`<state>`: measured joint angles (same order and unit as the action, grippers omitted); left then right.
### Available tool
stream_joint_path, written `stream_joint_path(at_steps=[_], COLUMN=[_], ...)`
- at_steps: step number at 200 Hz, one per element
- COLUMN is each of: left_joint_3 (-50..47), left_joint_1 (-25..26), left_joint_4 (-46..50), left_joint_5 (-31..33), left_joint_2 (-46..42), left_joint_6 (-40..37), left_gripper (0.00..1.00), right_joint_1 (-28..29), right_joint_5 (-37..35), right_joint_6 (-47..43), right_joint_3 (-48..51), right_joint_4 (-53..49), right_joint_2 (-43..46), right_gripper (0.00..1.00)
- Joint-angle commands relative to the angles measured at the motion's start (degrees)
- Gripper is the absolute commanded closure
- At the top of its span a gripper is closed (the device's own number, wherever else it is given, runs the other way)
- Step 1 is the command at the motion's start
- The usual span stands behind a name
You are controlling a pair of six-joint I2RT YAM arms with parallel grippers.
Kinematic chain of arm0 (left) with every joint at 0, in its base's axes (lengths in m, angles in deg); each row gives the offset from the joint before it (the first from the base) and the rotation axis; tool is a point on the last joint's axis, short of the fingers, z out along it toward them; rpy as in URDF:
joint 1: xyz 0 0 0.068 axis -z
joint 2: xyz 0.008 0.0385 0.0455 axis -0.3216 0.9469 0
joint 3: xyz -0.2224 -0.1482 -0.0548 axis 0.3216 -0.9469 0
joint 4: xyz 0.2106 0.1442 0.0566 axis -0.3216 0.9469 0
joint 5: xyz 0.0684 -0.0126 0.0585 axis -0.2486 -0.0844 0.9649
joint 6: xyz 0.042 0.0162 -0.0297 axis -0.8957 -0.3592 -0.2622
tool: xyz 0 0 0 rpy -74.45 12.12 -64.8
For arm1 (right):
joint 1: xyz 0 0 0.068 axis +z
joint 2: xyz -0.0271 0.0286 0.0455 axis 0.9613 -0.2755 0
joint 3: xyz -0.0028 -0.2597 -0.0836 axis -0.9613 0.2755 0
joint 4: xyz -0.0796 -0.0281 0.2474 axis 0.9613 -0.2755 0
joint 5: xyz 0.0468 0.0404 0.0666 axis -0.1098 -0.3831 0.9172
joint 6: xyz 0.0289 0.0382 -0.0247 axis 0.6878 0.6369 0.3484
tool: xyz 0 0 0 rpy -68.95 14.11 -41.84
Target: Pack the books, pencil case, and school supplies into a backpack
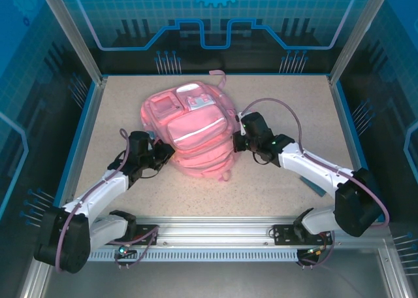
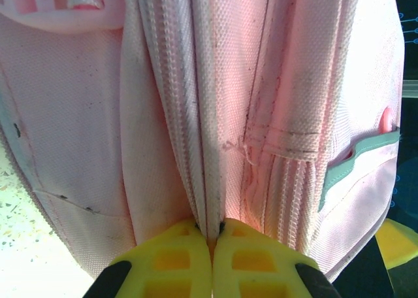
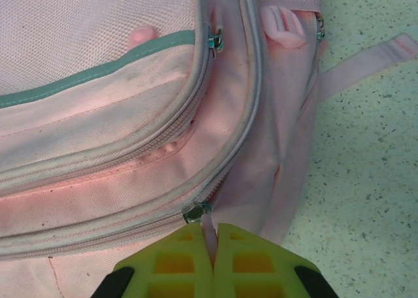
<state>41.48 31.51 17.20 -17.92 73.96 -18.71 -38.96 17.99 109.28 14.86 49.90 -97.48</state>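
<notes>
Centrally on table, pink backpack [image 1: 192, 138] lies flat, zipped. Left gripper [image 2: 211, 236] pinched shut on zipper seam [image 2: 202, 148] at bag's left side, likely anchoring it; right gripper [image 3: 212, 239] clamps zipper pull [image 3: 208, 231] at right side, apparently to draw compartment open.

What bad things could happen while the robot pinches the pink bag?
The right jaws pinch only the thin pink zipper pull tab, so it might slip free. The left jaws are shut on the zipper seam of the large pink fabric backpack; pulling may drag the whole bag instead of opening it.
</notes>
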Motion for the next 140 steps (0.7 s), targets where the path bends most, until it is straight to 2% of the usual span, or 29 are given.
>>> stream_joint_path(at_steps=[1, 39, 70, 95, 112, 140], left_joint_3=[0.78, 5.2, 9.85, 14.24, 16.79, 18.84], left_joint_1=[-0.54, -0.56, -0.54, -0.54, -0.7, -1.7], left_joint_4=[4.24, 4.72, 4.67, 6.5, 7.3, 9.51], left_joint_5=[0.9, -1.13, -2.94, -1.61, 0.62, 6.73], left_joint_2=[-0.66, 3.62, 8.79, 13.05, 15.63, 16.07], left_joint_6=[-3.62, -7.54, -10.49, -13.86, -15.53, -16.36], left_gripper=[1.0, 1.0, 1.0, 0.95, 0.87, 0.62], right_joint_1=[-2.27, 0.41, 6.9, 11.64, 13.72, 14.3], right_joint_5=[-5.27, -9.21, -17.46, -19.57, -17.51, -8.64], right_joint_6=[-2.13, 0.26, 5.35, 8.62, 8.94, 9.24], right_joint_3=[-2.05, 0.97, 3.39, 5.55, 5.79, 5.92], right_joint_4=[-4.14, -11.47, -16.68, -17.57, -15.06, -7.07], right_joint_2=[2.07, 9.72, 13.8, 14.47, 13.43, 9.29], right_gripper=[1.0, 1.0, 1.0, 1.0, 1.0, 1.0])
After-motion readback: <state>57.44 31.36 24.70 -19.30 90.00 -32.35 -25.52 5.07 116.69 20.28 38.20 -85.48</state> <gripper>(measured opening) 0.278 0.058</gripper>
